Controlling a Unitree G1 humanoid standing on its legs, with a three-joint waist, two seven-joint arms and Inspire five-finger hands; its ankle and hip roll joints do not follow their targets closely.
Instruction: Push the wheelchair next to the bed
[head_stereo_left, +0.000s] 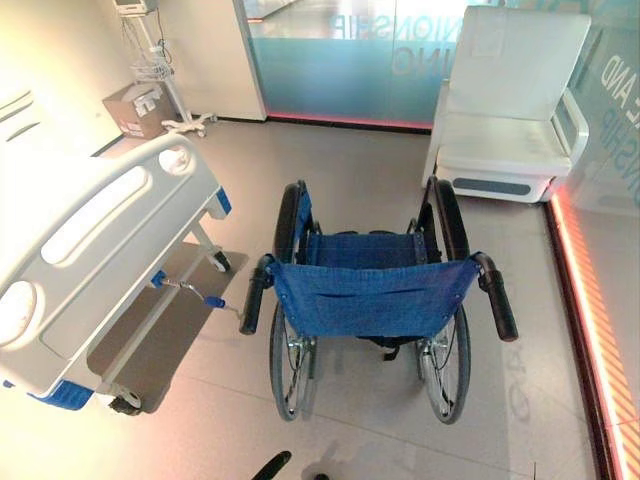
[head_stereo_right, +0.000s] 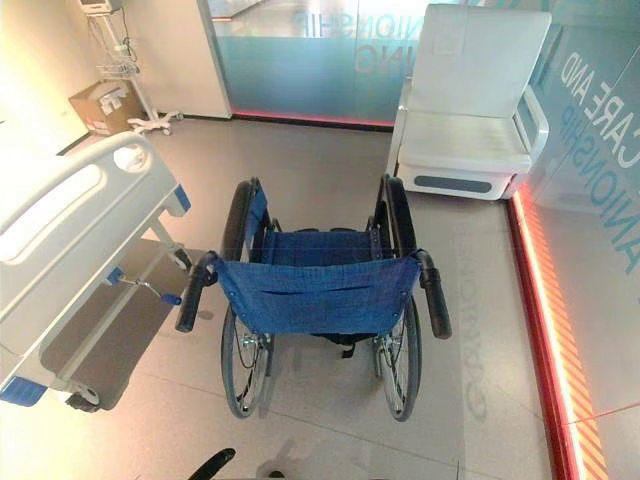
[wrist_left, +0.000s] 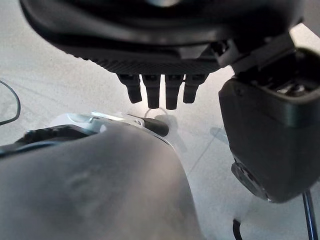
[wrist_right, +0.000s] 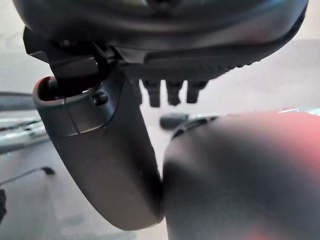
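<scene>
Both head cameras look steeply down from just behind the wheelchair, sharing it, the bed at left and the white armchair beyond. Each wrist camera sits tight against its own hand, left hand and right hand, facing the floor.

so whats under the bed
Under the bed a grey shadow lies on the floor, with a caster wheel at its near corner and a blue-tipped crank handle sticking out. Anything further beneath is covered by the footboard and mattress.
</scene>
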